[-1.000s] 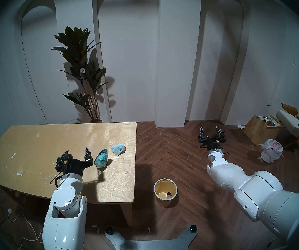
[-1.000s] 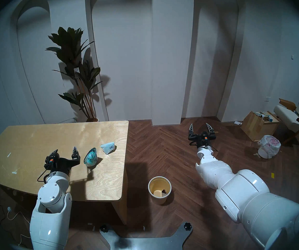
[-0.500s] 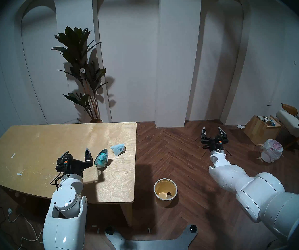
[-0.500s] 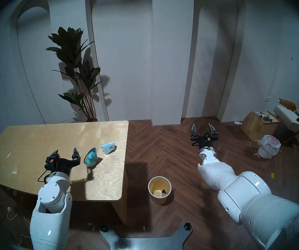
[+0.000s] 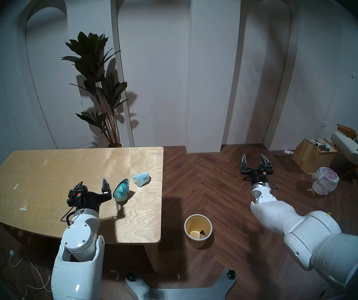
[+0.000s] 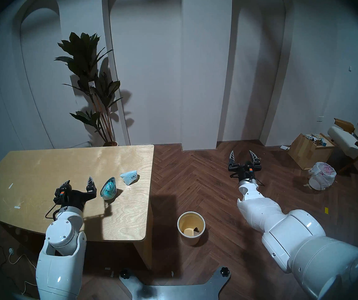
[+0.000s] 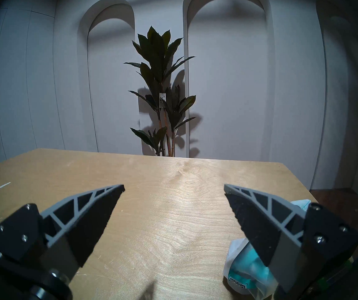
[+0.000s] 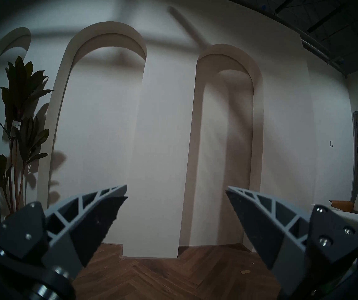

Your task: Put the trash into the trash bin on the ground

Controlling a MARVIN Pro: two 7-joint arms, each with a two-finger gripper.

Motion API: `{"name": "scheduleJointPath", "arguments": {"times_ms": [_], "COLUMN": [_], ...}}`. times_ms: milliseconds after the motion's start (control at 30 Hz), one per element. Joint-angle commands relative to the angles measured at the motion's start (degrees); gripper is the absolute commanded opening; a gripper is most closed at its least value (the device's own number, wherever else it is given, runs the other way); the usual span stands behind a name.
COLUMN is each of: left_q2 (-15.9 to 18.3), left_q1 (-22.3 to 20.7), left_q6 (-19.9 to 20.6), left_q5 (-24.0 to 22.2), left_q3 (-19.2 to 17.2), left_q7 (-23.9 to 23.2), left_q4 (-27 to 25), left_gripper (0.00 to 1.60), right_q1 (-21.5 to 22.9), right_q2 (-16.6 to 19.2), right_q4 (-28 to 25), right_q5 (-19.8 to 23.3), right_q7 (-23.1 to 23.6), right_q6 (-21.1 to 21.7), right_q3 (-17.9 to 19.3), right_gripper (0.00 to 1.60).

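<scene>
Two pieces of trash sit just right of my left gripper (image 5: 92, 182), which is spread wide and empty: the blister pack (image 5: 120, 189) beside its right finger, the blue packet (image 5: 141, 179) beyond. Closing from here could miss or shove the pack. My right gripper (image 5: 253, 158), likewise wide and empty, hangs far from the bin (image 5: 198, 239) on the floor behind it.

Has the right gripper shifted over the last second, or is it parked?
Yes. In the head view the right gripper has slid slightly right and down the picture, toward the wooden box. Its jaws stand open and empty.
</scene>
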Motion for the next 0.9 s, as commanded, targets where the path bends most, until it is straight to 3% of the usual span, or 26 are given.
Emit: {"name": "scheduleJointPath", "arguments": {"times_ms": [0,867], "left_q2": [0.16,0.08], "left_q1": [-0.56,-0.3], "left_q6": [-0.26,0.21], "left_q5": [0.04,-0.74], "left_q3": [-0.08,1.75], "left_q7": [0.02,-0.75], "left_q4": [-0.74,0.19], "left_gripper": [1.6,1.6], "right_q1": [-3.27,-10.62], "right_q2": [-1.6,-1.25], "right_q4": [-0.7,-1.26], "right_q5": [0.38,2.85], "right_q7": [0.82,3.37], "right_q6": [-0.2,-1.11], "right_q3": [-0.3,0.66], "right_gripper": [1.6,1.6]}}
